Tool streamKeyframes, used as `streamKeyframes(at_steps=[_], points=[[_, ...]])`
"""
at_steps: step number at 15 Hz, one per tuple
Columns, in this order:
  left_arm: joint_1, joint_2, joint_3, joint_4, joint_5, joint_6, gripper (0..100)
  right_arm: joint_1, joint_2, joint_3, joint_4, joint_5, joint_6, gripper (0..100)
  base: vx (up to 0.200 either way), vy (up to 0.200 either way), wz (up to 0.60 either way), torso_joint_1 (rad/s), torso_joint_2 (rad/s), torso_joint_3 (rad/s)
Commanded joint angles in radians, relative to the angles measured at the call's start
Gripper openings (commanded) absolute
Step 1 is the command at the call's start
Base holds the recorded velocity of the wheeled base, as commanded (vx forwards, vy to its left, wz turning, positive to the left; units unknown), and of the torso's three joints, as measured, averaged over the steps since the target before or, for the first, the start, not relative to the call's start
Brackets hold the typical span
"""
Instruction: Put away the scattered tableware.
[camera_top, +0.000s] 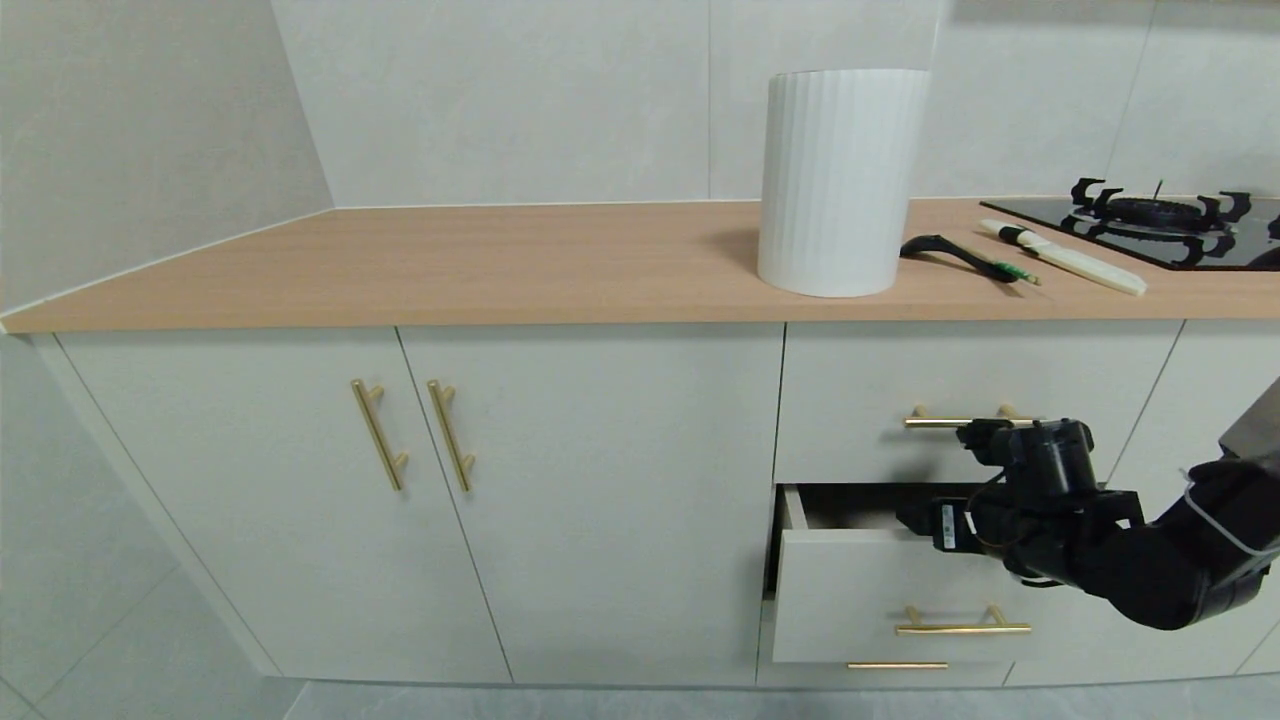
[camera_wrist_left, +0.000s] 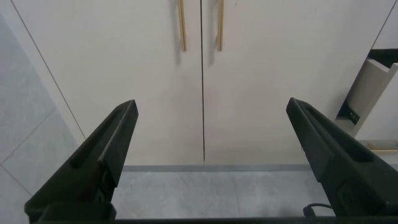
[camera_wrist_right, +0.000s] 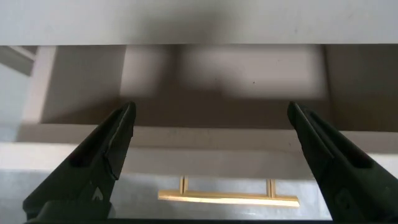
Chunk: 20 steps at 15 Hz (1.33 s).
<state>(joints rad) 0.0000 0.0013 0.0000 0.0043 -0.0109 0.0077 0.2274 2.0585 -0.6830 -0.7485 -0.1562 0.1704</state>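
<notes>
On the wooden counter (camera_top: 500, 265) lie a black ladle with a green-tipped handle (camera_top: 965, 257) and a cream-white utensil (camera_top: 1066, 259), both to the right of a tall white ribbed container (camera_top: 840, 180). Below them the middle drawer (camera_top: 880, 580) is pulled out; the part of its inside (camera_wrist_right: 224, 93) that I see holds nothing. My right gripper (camera_top: 925, 520) (camera_wrist_right: 211, 112) hovers over the drawer's front edge, open, with nothing between its fingers. My left gripper (camera_wrist_left: 211, 109) is open and empty, low in front of the double cabinet doors (camera_wrist_left: 202, 74).
A black gas hob (camera_top: 1160, 225) sits at the counter's right end, just behind the utensils. Brass bar handles (camera_top: 960, 628) stick out from the drawers and doors (camera_top: 380, 435). The closed top drawer's handle (camera_top: 965, 420) is just above my right wrist. Grey tiled floor (camera_wrist_left: 205, 193) lies below.
</notes>
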Motion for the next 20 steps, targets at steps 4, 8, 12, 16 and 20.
streamKeyframes(at_steps=[4,8,12,16,20], points=[[0.0,0.0,0.0,0.0,0.0,0.002,100,-0.002,0.032,0.0,-0.002,-0.002,0.0,100,0.0,0.0,0.0,0.0,0.0,0.0],[0.0,0.0,0.0,0.0,0.0,0.0,100,-0.003,-0.015,0.014,0.011,0.001,-0.005,100,0.0,0.0,0.0,0.0,0.0,0.0],[0.0,0.0,0.0,0.0,0.0,0.0,100,-0.007,-0.063,0.036,0.078,0.006,-0.057,100,0.0,0.0,0.0,0.0,0.0,0.0],[0.0,0.0,0.0,0.0,0.0,0.0,100,-0.007,-0.087,0.034,0.169,0.01,-0.083,100,0.0,0.0,0.0,0.0,0.0,0.0],[0.0,0.0,0.0,0.0,0.0,0.0,100,-0.003,-0.17,0.025,0.324,0.055,-0.1,100,0.0,0.0,0.0,0.0,0.0,0.0]])
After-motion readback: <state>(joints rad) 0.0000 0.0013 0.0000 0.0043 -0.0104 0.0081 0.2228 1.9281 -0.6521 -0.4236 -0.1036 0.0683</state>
